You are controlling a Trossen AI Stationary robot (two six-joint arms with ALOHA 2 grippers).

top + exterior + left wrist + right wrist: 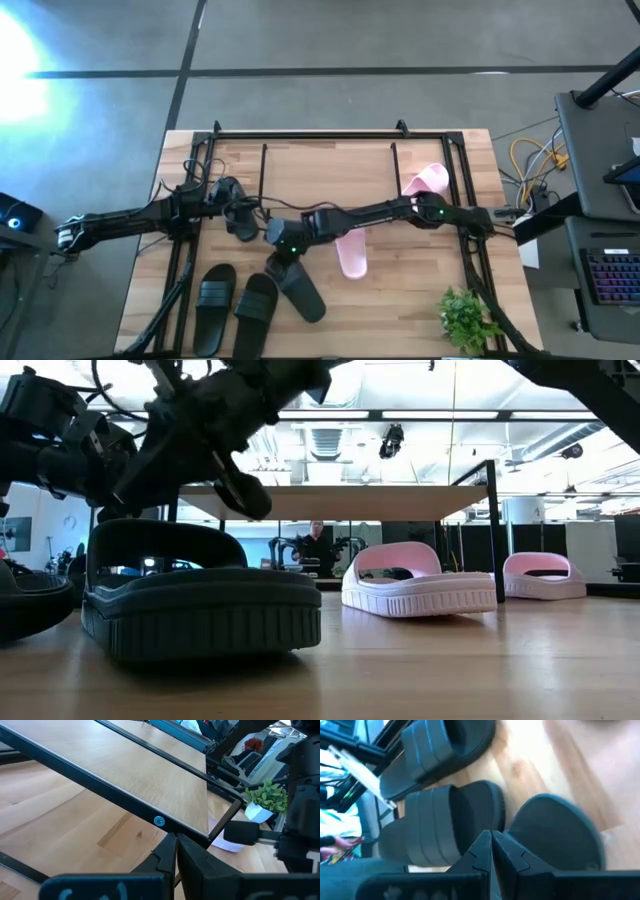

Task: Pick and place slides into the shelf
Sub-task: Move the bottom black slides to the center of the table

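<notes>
While both arms reach in over the wooden table (400, 310), neither holds anything. The left gripper (243, 228) sits left of centre in the high view, its fingers (167, 855) pressed together with nothing between them, pointing at the shelf (125, 775), whose light board and black edge rail cross the upper half of the left wrist view. The right gripper (280, 268) is at centre, angled toward the lower edge, fingers (490, 851) likewise closed and empty, hovering just above a black slide (303, 292) at lower centre. Two more black slides (236, 298) lie side by side at lower left. One pink slide (351, 254) lies just right of centre, partly under the right arm; another pink slide (425, 181) rests at upper right near the shelf's wire frame. A small potted plant (466, 318) stands at lower right. A person (317, 546) shows far behind the table in the low view.
</notes>
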